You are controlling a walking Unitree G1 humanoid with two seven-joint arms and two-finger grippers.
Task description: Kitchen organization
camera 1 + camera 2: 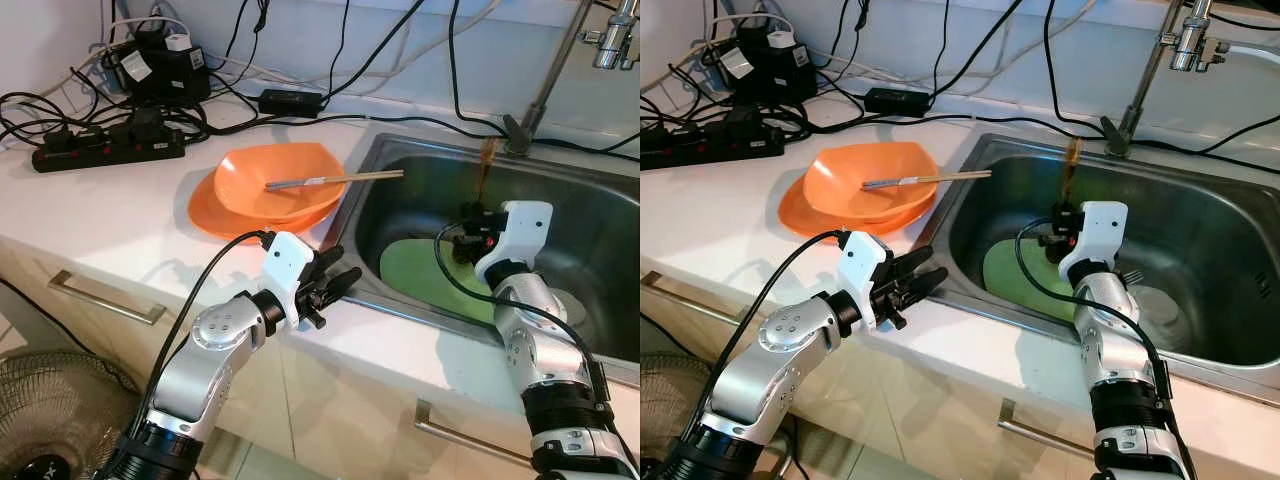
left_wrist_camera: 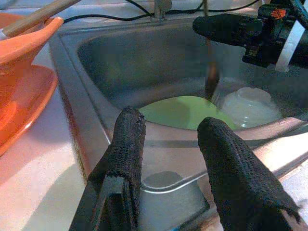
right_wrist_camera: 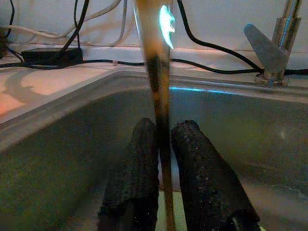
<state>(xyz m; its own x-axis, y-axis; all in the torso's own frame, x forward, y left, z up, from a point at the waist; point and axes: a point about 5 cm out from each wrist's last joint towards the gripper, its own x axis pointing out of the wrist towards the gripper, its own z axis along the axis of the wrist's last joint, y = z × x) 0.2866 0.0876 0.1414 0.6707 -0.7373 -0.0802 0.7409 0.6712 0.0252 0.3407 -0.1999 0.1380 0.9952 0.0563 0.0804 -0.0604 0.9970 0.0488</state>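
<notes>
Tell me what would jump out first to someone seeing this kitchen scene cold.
Probably the right gripper down in the steel sink, shut on a brown utensil handle that stands upright over a green plate. Next, the bright orange bowl stacked on an orange plate on the counter left of the sink, with chopsticks lying across it. The left gripper hovers open at the sink's front corner.

I'm looking down at a white counter [image 1: 120, 215] running along a pale wall [image 1: 400, 40], black cables [image 1: 300, 50] trailing over both. Cabinet fronts with metal handles [image 1: 105, 298] are sitting below, and a fan [image 1: 50, 410] is standing on the floor.
</notes>
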